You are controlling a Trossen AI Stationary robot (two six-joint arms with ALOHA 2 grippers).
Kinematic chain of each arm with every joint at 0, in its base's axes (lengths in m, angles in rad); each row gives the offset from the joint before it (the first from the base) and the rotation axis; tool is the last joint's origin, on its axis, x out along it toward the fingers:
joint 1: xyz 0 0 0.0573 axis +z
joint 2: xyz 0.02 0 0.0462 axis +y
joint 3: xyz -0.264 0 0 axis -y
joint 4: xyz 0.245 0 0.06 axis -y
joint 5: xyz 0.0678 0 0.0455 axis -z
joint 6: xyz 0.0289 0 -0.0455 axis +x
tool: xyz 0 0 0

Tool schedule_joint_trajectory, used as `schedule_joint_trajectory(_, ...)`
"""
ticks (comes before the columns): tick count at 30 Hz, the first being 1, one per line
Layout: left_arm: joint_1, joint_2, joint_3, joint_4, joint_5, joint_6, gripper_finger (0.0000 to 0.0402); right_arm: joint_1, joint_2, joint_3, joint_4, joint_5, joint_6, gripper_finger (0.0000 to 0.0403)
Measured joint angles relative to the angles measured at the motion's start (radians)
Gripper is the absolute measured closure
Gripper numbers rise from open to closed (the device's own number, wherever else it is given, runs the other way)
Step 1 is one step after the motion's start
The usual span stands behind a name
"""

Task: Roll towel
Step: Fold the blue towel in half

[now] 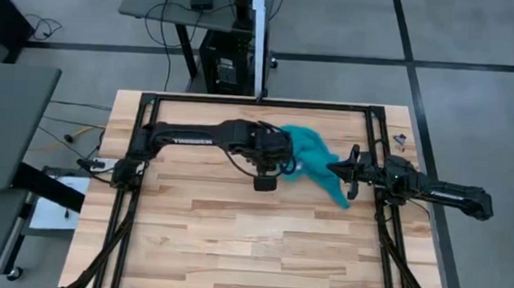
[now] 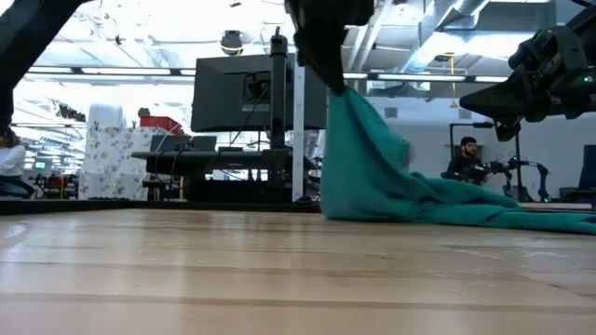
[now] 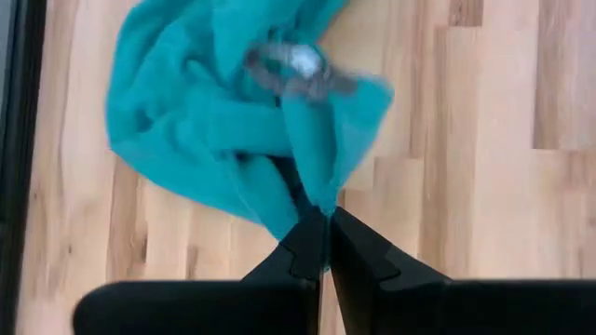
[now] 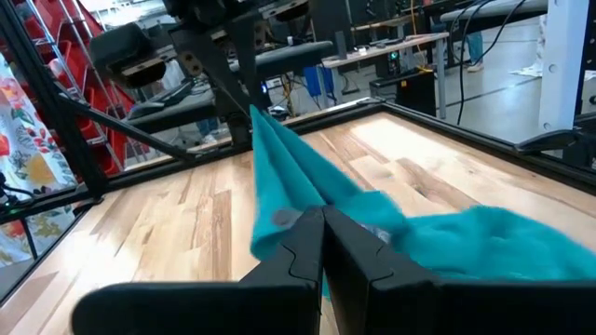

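Note:
The teal towel (image 1: 315,153) lies crumpled at the table's far right-middle, with one part pulled up into a peak (image 2: 340,98). My left gripper (image 3: 326,219) is above it, pointing steeply down and shut on that peak. The rest of the towel (image 2: 521,214) lies spread on the table toward the right. My right gripper (image 1: 351,164) waits at the right, shut and level. It hangs above the towel's right end (image 2: 549,219) and does not touch it. My left gripper pinches a bunched fold of the towel (image 3: 312,200) between its two fingertips, coming from above and slanting down. How many layers it has cannot be told. The held part is lifted, the cloth hangs below it like a tent (image 4: 279,158), and the lower end (image 1: 340,191) stays on the table.
Black frame rails (image 1: 140,136) run along the table's left, right and far sides. A small dark object (image 1: 400,138) lies at the far right. Bare wood (image 1: 250,243) spans the near half. A person (image 2: 461,158) sits in the room beyond the table.

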Motion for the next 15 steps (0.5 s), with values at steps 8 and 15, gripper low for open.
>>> schedule_joint_trajectory(8,-0.014,-0.026,0.000,-0.006,0.034,-0.086,0.0402,0.000,-0.001,0.005,0.063,-0.001,0.246,0.0403)
schedule_joint_trajectory(15,-0.016,-0.070,-0.001,-0.010,0.094,-0.091,0.0402,-0.007,0.015,0.022,0.164,0.012,0.544,0.0403)
